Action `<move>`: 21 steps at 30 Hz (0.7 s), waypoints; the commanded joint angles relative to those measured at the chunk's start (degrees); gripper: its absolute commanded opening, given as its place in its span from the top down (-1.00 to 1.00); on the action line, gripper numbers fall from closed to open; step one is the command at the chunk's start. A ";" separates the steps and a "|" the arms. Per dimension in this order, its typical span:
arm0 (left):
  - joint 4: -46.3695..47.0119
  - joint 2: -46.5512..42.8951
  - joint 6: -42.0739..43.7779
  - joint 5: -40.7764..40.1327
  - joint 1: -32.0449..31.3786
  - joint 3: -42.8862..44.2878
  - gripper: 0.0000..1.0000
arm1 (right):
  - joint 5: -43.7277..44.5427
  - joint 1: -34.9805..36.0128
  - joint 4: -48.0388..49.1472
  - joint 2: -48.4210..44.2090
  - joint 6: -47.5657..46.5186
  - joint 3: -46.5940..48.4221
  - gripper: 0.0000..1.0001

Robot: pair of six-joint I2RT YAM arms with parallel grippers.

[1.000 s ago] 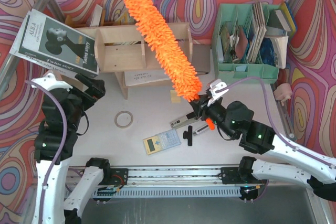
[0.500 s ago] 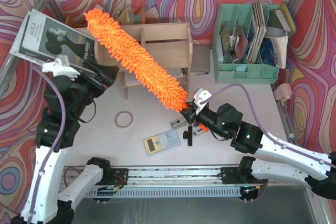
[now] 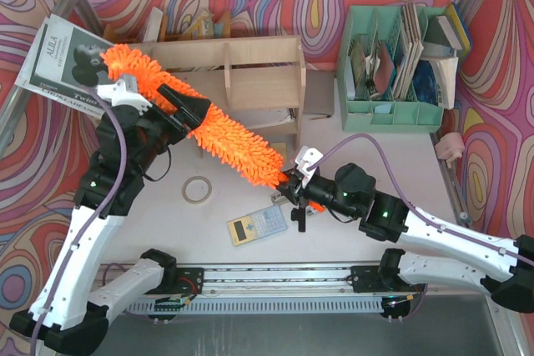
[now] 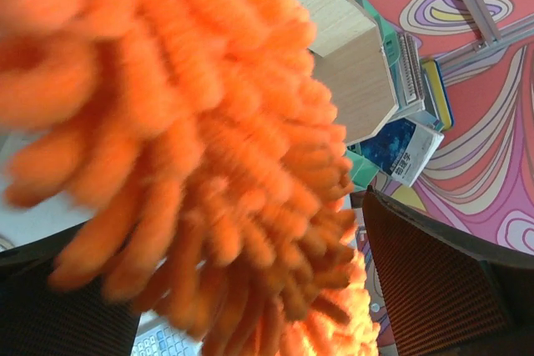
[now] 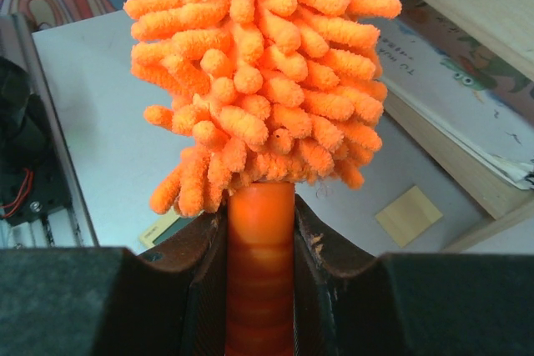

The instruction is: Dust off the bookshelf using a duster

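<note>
Step in hand: judged to be the left gripper closing on the duster's head, with the right gripper holding the duster up in the air.
Duster: the duster (image 3: 200, 127) slants across the bookshelf's left front. Its tip is at the shelf's left end and its handle end is off the front right corner, above the counter (image 3: 242, 198).
Right gripper: the right gripper (image 3: 292, 186) is pressed together on the orange handle (image 5: 260, 273), in front of the bookshelf.
Left gripper: the left gripper (image 3: 188, 111) has its jaws spread wide and straddles the fluffy head by the bookshelf's left front. No squeeze is visible.
Next move calls for: probably closing the left gripper on the duster's fluffy head.
Top view alone shows: the whole slant of the duster, and a magazine (image 3: 67, 68) leaning at the bookshelf's left end.
Right wrist view alone shows: the handle seated snugly between the jaws.
Left wrist view alone shows: fibres filling the gap between the fingers (image 4: 434, 281).
</note>
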 commanded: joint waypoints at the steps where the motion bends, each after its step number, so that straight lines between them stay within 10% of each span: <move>1: 2.08 0.34 -0.04 -2.14 -0.76 -1.18 -0.78 | -4.49 0.25 4.53 0.42 -0.72 1.28 1.00; 9: 0.49 1.83 0.45 -3.51 -2.09 -0.03 -0.48 | -5.81 0.25 3.97 -0.20 -1.13 0.32 1.00; 21: 0.47 -2.19 3.75 -19.53 -12.04 -2.52 0.49 | -3.19 0.26 3.98 -0.21 -0.84 0.13 1.00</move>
